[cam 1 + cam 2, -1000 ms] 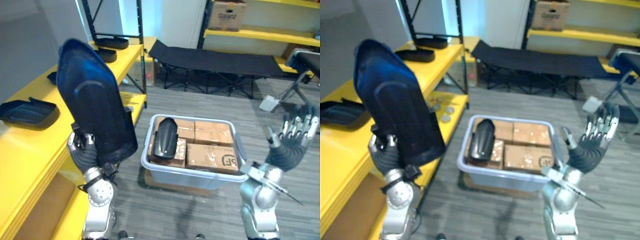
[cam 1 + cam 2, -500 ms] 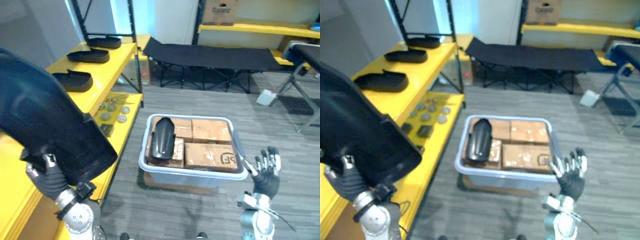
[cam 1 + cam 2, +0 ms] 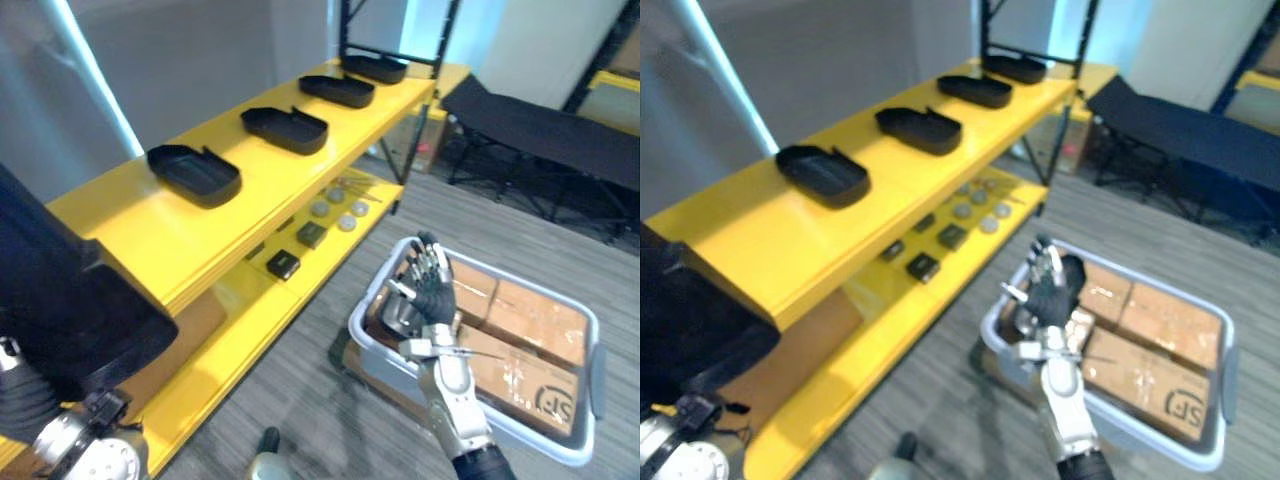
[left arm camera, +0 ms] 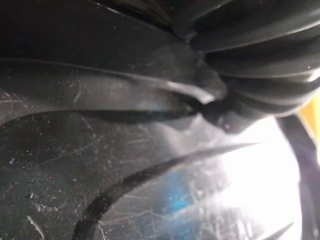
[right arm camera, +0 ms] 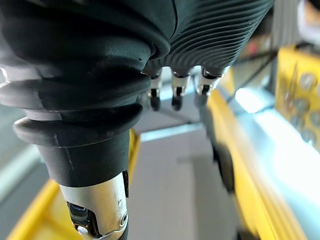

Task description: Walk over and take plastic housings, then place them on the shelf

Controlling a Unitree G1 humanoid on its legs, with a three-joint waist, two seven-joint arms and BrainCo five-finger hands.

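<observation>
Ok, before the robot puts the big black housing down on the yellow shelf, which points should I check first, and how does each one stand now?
1. Held housing is up at the shelf's near end: ok.
2. The left hand has a firm hold on it: cannot tell, the housing hides the hold.
3. Free place on the top shelf: ok, bare yellow surface on the near side of the nearest placed housing.
4. Right hand is out of the way: ok, open and empty, over the bin, away from the shelf.
5. Held housing is lined up with the free place: cannot tell.
</observation>
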